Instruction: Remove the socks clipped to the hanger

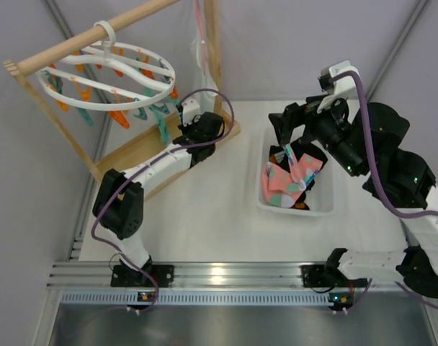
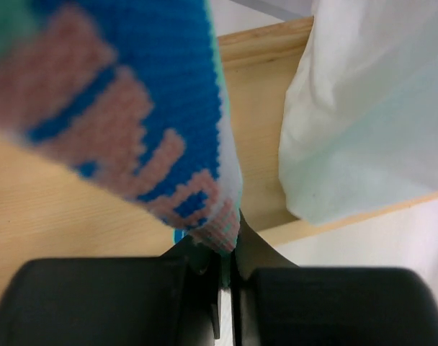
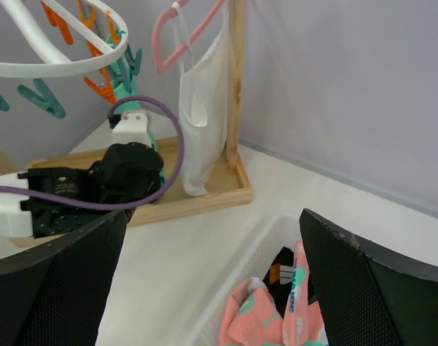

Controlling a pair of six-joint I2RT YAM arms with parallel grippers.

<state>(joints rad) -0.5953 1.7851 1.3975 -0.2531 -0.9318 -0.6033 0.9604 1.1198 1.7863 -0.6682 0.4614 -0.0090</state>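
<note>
Below hanger rim | left pincer clamped on sock | right pincer apart above bin edge

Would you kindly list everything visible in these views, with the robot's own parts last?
Table: one, white.
Frame: one, wooden, back left.
Hanger: one, white ring, hung on the frame.
Clips: many, orange and teal, on the hanger.
Garment: one, white, on a pink hanger by the frame's post.
Bin: one, white, right of centre.
Socks: several, mostly pink and mint, in the bin.
Sock: one, blue and pink, below the hanger.
Left end effector: one, black, shut on the sock.
Right end effector: one, black, open above the bin.
</note>
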